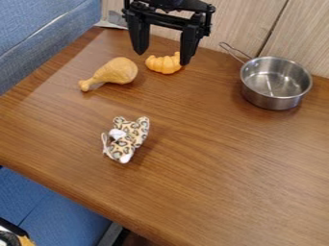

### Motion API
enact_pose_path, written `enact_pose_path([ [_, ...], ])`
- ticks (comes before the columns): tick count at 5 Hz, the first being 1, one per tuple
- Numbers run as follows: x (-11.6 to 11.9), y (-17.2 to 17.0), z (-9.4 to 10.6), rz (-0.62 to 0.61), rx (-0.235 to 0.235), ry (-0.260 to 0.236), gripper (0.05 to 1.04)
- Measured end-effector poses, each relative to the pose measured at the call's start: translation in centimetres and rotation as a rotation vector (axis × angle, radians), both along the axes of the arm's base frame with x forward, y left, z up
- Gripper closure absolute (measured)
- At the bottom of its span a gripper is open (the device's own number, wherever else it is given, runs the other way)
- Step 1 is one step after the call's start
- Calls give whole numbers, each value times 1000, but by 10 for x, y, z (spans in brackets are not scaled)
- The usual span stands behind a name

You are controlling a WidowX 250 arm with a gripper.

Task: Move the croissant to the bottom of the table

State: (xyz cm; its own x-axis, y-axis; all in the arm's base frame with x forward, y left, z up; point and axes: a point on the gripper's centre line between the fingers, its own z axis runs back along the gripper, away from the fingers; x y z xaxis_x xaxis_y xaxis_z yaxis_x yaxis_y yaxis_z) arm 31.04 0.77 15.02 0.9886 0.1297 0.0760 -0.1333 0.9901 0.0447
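The black gripper (162,56) hangs at the top of the camera view, its two fingers spread wide apart with nothing held between them. The small orange croissant (164,64) lies on the wooden table (212,158) near its back edge. In the view it appears between the two fingertips, with its right end partly covered by the right finger. How high the fingertips stand above the table I cannot tell.
A toy drumstick (114,73) lies left of the croissant. Nearer the front is a leopard-print plush toy (128,137). A metal pot (274,100) with a wire handle stands at the right, near the wood-panelled wall. Blue seating borders the table's left side.
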Motion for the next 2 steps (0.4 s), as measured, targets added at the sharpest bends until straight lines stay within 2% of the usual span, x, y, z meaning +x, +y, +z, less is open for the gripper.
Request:
enact_pose_path([
  [1, 2, 1, -12, -18, 8, 32, 82],
  [2, 19, 24, -26, -155, 89, 15, 82],
])
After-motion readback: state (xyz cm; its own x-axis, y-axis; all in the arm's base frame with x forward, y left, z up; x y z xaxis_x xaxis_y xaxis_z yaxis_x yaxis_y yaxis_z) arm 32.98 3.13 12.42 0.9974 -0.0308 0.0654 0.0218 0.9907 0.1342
